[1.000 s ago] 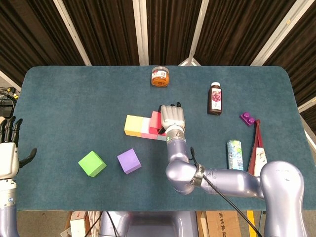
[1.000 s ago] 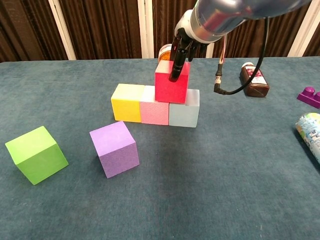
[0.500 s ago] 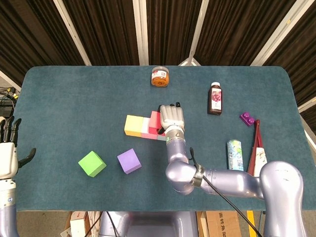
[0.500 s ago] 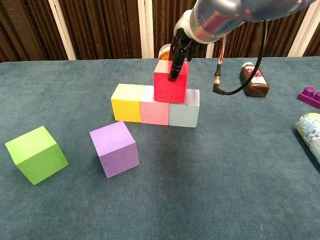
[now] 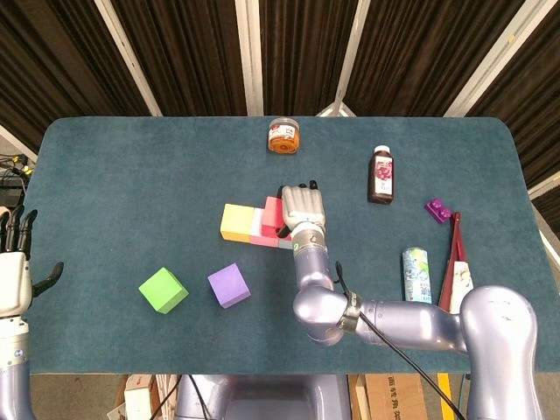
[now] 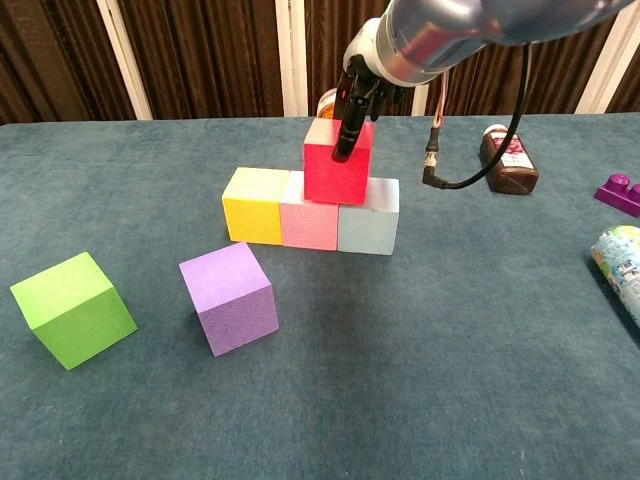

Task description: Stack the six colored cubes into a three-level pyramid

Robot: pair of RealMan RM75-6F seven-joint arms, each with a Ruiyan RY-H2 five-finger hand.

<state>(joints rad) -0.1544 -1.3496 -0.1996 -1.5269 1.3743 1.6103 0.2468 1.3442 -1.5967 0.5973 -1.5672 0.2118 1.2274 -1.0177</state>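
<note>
A yellow cube point(image 6: 255, 205), a pink cube point(image 6: 310, 222) and a pale blue cube point(image 6: 368, 218) stand touching in a row. On top, over the seam between pink and pale blue, sits a red cube point(image 6: 335, 175), which my right hand point(image 6: 352, 110) grips from above. In the head view the right hand point(image 5: 302, 208) hides most of the red cube point(image 5: 272, 217). A purple cube point(image 6: 230, 298) and a green cube point(image 6: 72, 308) lie loose at the front left. My left hand point(image 5: 13, 262) hangs open off the table's left edge.
At the back stand a pale-lidded jar point(image 5: 283, 136) and a dark bottle point(image 5: 381, 175). To the right lie a purple toy brick point(image 5: 438, 209), a can point(image 5: 417, 273) on its side and a dark red packet point(image 5: 455, 262).
The right hand has nudged the red cube slightly left along the top of the row. The left hand stays put.
</note>
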